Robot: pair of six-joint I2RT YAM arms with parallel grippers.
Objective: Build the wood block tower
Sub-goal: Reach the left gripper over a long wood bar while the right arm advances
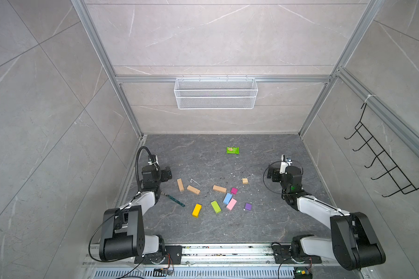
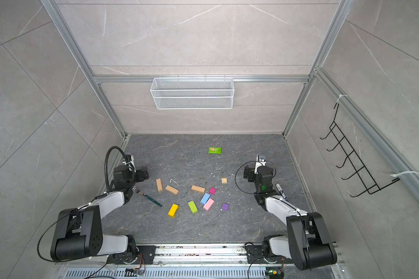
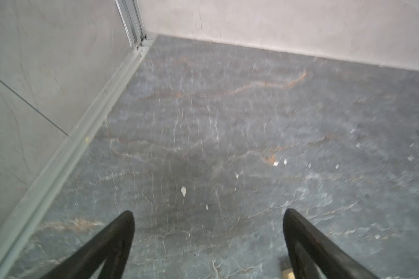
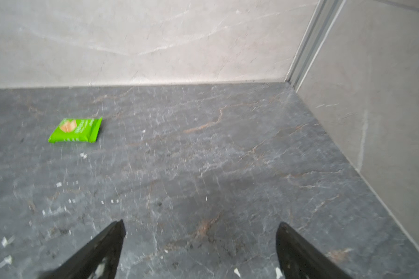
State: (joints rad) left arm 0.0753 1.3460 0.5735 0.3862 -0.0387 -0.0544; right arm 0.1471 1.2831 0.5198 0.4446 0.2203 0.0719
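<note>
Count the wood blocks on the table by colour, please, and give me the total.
tan blocks: 4
yellow block: 1
lime block: 1
light blue block: 1
pink block: 1
magenta block: 1
purple block: 1
Total: 10

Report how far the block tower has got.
Done: nothing; no block sits on another. Tan bars, tan cube, yellow block, lime block, light blue block, pink block, magenta cube and purple cube all lie loose on the table. In hand: nothing; left gripper and right gripper are open, empty. Left: the whole stack.
</note>
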